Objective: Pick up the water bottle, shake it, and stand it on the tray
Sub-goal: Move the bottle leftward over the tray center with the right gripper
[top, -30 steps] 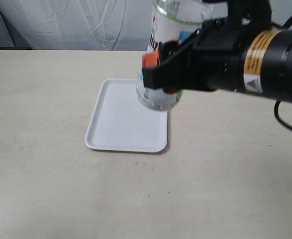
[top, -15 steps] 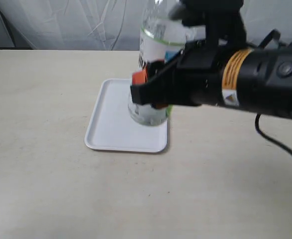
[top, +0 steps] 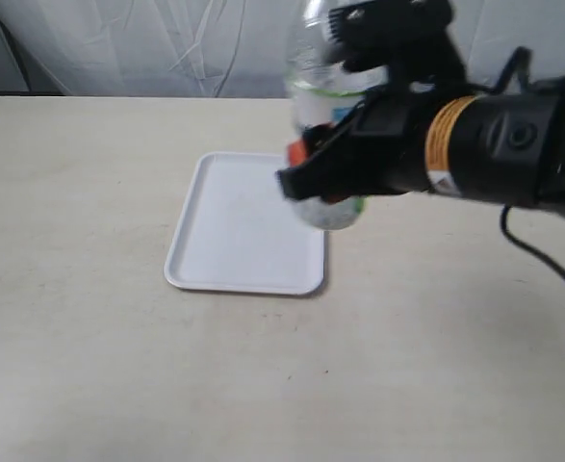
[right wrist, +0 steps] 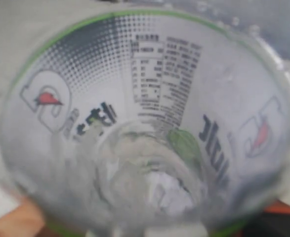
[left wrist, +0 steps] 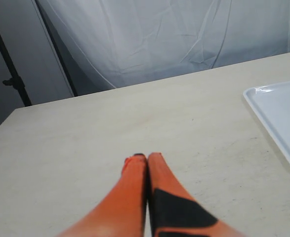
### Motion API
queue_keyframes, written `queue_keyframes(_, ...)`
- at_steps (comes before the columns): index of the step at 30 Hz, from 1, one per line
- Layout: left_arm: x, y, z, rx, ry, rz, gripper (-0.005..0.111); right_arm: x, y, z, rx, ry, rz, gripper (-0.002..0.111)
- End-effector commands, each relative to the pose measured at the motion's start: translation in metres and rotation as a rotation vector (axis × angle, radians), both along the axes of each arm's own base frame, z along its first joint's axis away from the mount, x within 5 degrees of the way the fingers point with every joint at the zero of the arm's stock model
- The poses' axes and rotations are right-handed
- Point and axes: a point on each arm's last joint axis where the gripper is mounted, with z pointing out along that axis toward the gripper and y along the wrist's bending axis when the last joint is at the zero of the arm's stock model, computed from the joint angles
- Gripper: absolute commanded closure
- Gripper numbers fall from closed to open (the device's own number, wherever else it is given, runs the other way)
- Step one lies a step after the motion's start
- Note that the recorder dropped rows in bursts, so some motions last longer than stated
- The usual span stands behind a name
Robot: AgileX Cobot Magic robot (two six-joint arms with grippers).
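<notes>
Grip first: your right tool (top: pixel 316 176) is clamped around the small clear plastic water bottle with the white label (top: pixel 313 91), holding it roughly upright, clear of the beige table (top: pixel 89 212). Below that tool lies the flat white rectangular plastic tray (top: pixel 234 231). Your left tool (left wrist: pixel 147 159) hangs over the table, its orange fingers (left wrist: pixel 130 197) pressed together, holding nothing.

The water bottle (top: pixel 328 210) is motion-blurred, its top cut by the exterior view's edge; the right gripper (top: pixel 306 171) seemingly covers most of its label.
</notes>
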Motion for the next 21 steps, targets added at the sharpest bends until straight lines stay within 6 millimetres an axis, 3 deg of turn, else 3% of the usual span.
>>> queue_keyframes(1, 0.0, 0.0, -0.001, -0.008, 0.001, 0.0, 0.106, -0.003, 0.003, -0.006, 0.049, 0.058, 0.02, 0.109)
queue_keyframes(4, 0.0, 0.0, -0.001, -0.008, 0.001, 0.0, 0.106, -0.034, 0.024, -0.008, -0.113, -0.091, 0.318, 0.109)
queue_keyframes(7, 0.0, 0.0, -0.001, -0.008, 0.001, 0.0, 0.106, -0.007, 0.006, -0.008, -0.104, 0.025, 0.036, 0.109)
queue_keyframes(9, 0.0, 0.0, -0.001, -0.008, 0.001, 0.0, 0.106, 0.005, -0.003, -0.01, 0.02, 0.122, -0.153, 0.109)
queue_keyframes(10, 0.0, 0.0, -0.001, -0.008, 0.001, 0.0, 0.106, 0.001, 0.002, -0.011, 0.061, 0.13, -0.108, 0.109)
queue_keyframes(12, 0.0, 0.0, -0.001, -0.008, 0.001, 0.0, 0.106, -0.019, 0.022, -0.01, 0.053, 0.041, 0.141, 0.109)
queue_keyframes(14, 0.0, 0.0, -0.001, -0.008, 0.001, 0.0, 0.106, -0.037, 0.033, -0.008, -0.068, -0.077, 0.311, 0.109)
queue_keyframes(16, 0.0, 0.0, -0.001, -0.008, 0.001, 0.0, 0.106, -0.02, 0.02, -0.004, -0.136, -0.046, 0.15, 0.109)
queue_keyframes(19, 0.0, 0.0, -0.001, -0.01, 0.001, 0.0, 0.106, 0.005, -0.001, -0.003, 0.008, 0.089, -0.186, 0.109)
queue_keyframes(21, 0.0, 0.0, -0.001, -0.01, 0.001, 0.0, 0.106, -0.005, 0.012, -0.003, 0.065, 0.07, -0.014, 0.109)
